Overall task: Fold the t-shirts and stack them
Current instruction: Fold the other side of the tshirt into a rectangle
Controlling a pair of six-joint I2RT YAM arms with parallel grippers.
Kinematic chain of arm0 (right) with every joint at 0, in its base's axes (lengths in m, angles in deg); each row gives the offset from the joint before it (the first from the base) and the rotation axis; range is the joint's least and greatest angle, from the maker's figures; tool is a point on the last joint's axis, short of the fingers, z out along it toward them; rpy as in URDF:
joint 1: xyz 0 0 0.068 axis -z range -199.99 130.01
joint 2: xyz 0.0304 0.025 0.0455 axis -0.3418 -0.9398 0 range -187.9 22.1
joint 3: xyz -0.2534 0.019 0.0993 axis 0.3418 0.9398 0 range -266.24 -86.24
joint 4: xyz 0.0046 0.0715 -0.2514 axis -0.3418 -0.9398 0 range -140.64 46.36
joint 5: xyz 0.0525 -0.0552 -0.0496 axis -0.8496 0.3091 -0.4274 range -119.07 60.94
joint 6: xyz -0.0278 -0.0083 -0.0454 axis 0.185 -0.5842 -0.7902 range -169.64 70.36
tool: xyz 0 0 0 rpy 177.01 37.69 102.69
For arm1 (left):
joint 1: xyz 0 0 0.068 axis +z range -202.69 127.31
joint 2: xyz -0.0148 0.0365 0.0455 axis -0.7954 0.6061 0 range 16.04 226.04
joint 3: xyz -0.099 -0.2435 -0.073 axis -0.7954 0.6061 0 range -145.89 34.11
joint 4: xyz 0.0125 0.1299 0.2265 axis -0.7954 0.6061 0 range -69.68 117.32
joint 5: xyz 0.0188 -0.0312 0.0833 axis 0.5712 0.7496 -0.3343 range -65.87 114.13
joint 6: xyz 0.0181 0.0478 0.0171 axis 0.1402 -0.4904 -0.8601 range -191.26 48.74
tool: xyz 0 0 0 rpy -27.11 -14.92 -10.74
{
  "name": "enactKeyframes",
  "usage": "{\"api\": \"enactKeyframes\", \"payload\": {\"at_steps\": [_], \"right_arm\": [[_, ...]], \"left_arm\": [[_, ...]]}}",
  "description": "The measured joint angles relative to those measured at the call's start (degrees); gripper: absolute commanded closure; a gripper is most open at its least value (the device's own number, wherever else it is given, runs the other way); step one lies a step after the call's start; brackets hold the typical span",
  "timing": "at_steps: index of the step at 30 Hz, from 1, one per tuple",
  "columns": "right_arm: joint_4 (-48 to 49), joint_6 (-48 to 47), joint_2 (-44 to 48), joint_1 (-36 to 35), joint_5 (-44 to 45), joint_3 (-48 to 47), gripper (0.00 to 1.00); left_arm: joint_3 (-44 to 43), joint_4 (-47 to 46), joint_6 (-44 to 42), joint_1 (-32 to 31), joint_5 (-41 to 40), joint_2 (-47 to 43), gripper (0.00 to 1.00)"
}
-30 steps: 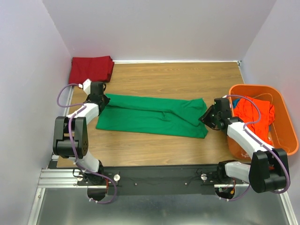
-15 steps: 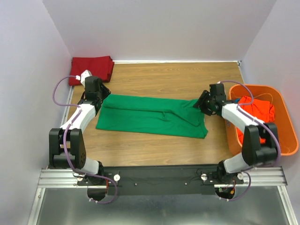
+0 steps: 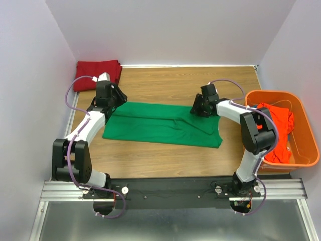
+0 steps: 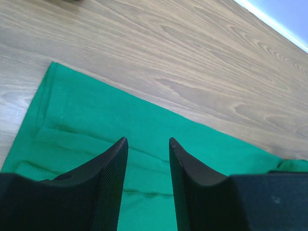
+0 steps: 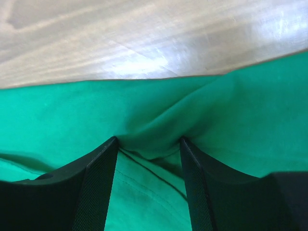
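The green t-shirt (image 3: 160, 125) is lying spread out as a long band on the wooden table (image 3: 175, 83). The left gripper (image 3: 116, 99) is sitting at the shirt's far left corner. The right gripper (image 3: 196, 108) is sitting at its far edge, right of the middle.

The top view is giving only this layout, and the finger gaps are too small to read there. The left wrist view is showing the left gripper's fingers (image 4: 113, 168) standing apart over flat green cloth just inside the far hem, with nothing between them. The right wrist view is showing the right gripper's fingers (image 5: 98, 183) spread wide as well. A raised ridge of the green t-shirt is running up into that gap, and whether the fingers are touching it I cannot tell.

Only the top view is taking in the other two shirts. The dark red t-shirt (image 3: 98, 73) is lying folded beyond the green t-shirt's left end. The orange-red t-shirt (image 3: 273, 120) is lying heaped in the orange basket (image 3: 303, 135) off its right end.
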Motion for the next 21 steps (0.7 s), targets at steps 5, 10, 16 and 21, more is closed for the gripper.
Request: {"api": "enactKeyframes", "payload": {"at_steps": [5,10,16,21], "right_arm": [[0.5,-0.2,-0.5,-1.1,0.8,-0.8,0.39],[1.0,0.0,-0.4,-2.7,0.9,-0.4,0.40],[1.4,0.9,2.4,-4.3,0.8,2.9,0.45],[1.4,1.6,5.6,-4.8,0.5,6.0,0.50]], "left_arm": [[-0.4,0.4,-0.6,-0.1,0.9,0.0,0.54],[-0.4,0.7,-0.8,-0.1,0.9,0.0,0.55],[-0.4,0.8,-0.8,-0.1,1.0,0.0,0.55],[-0.4,0.8,-0.8,-0.2,1.0,0.0,0.55]]}}
